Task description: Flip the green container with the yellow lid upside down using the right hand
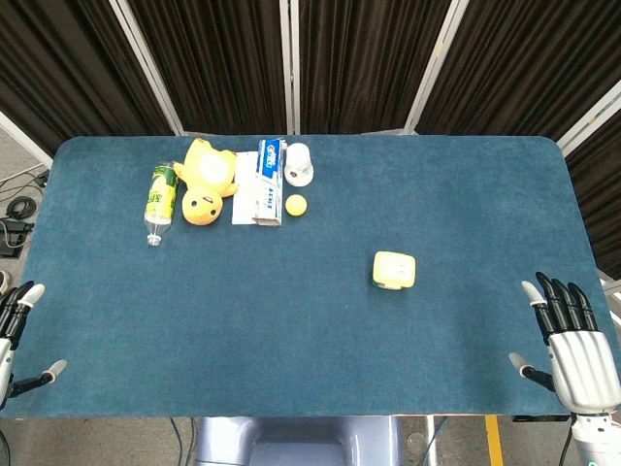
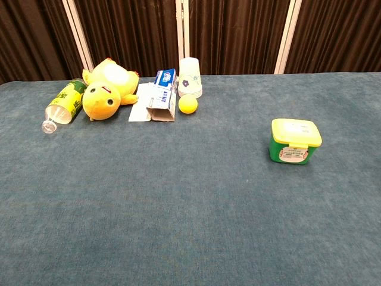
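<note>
The green container with the yellow lid (image 1: 394,270) (image 2: 294,141) stands upright on the blue table, lid on top, right of centre. My right hand (image 1: 572,348) hovers at the table's near right edge, fingers spread and holding nothing, well to the right of the container and nearer to me. At the near left edge my left hand (image 1: 16,335) shows only in part, fingers apart and holding nothing. Neither hand appears in the chest view.
At the far left lie a plastic bottle (image 1: 159,201), a yellow plush duck (image 1: 206,181), a toothpaste box (image 1: 268,163) on a white leaflet, a paper cup (image 1: 299,162) and a small yellow ball (image 1: 296,204). Dark curtains hang behind the table (image 1: 320,330).
</note>
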